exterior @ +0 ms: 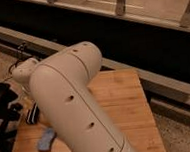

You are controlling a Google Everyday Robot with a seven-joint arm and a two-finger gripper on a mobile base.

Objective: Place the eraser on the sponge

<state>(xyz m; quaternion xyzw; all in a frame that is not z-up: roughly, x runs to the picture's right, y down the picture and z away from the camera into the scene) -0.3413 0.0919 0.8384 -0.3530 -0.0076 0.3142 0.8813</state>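
Obs.: the eraser [32, 115], dark with pale stripes, sits at the left edge of the wooden table [122, 102], lying flat with its length along that edge. The sponge [45, 139], blue-grey, lies flat just nearer than it on the same left side. The two look close but apart, and the eraser is not on the sponge.

Pincer [28, 105]: it hangs below the white wrist, right above the eraser. The bulky white arm [71, 107] fills the middle of the view, and I cannot tell whether the pincer is spread, pressed together, or pinching the eraser.

Judgement on doing it well: only a small move toward the near side separates eraser from sponge. Once the eraser is held, it should be kept level and brought over the sponge's middle. It should go down low before being let go, with its long side along the sponge's length. The sponge is soft with wavy edges, so an off-centre drop could tip the eraser off. Before that, the hold should be squared across the eraser's narrow width.

Writing: no brand, label or lettering readable anywhere.
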